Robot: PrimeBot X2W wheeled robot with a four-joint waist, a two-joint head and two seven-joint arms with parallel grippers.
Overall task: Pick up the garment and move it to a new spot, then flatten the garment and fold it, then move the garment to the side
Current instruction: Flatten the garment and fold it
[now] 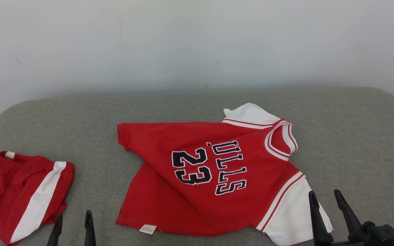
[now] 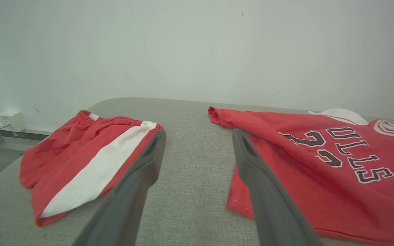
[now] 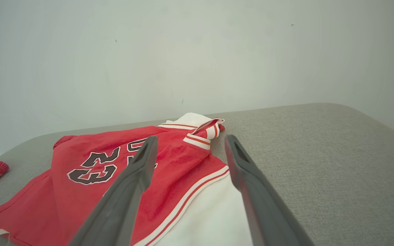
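Observation:
The garment [image 1: 204,174], a red jersey with white sleeves and dark "23" lettering, lies spread and a little rumpled on the grey cushioned surface [image 1: 354,136]. Its collar points right and its hem left. It also shows in the left wrist view [image 2: 320,171] and the right wrist view [image 3: 115,171]. My left gripper [image 1: 74,220] stands open at the lower left, between the red shorts and the jersey's hem, holding nothing [image 2: 198,136]. My right gripper [image 1: 325,196] is open at the lower right, over the near white sleeve [image 3: 188,141], empty.
Red shorts with a white side stripe [image 1: 22,194] lie folded at the left edge of the surface [image 2: 84,160]. A pale wall [image 1: 197,41] rises right behind the surface. Bare grey fabric stretches to the right of the jersey.

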